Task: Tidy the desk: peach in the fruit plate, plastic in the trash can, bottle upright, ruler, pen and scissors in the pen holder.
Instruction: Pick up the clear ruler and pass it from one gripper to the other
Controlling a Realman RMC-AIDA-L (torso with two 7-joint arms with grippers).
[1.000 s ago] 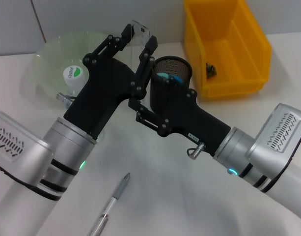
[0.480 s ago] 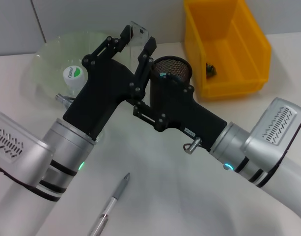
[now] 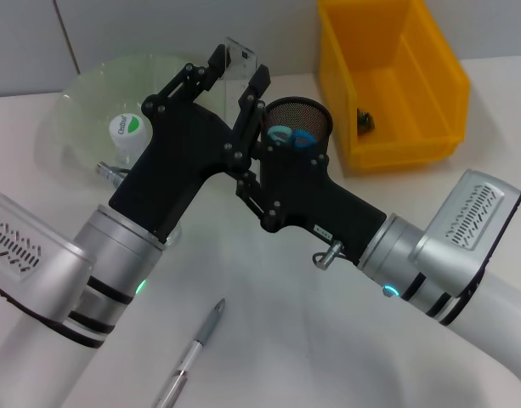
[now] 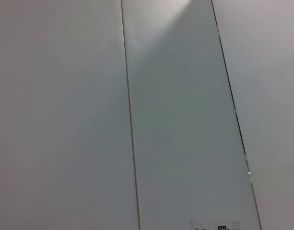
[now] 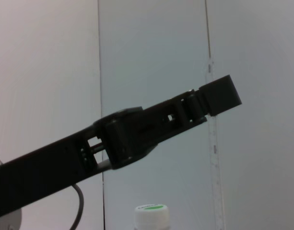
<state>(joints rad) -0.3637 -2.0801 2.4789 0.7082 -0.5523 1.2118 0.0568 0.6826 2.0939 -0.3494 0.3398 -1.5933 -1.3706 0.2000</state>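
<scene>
Ruler [image 3: 243,72], clear plastic, stands nearly upright pinched between the narrowed jaws of the left gripper [image 3: 240,75], raised beside the rim of the pen holder [image 3: 298,127], so the step in hand looks like handing it over to the right gripper. The scissors [image 3: 291,138] already sit inside, blue loops up. The right gripper [image 3: 250,161] crosses just under the left jaws, against the cup's near wall; whether its jaws are parted I cannot tell. Next, judging by this, the right gripper must close on the ruler and the left let go. The pen [image 3: 190,353] lies on the desk [image 3: 311,340], well in front of both jaws. The head view gives all this; the right wrist view adds the bottle [image 5: 150,216] cap beyond a left finger, while the left wrist view shows wall panels and the ruler's end at the bottom edge.
</scene>
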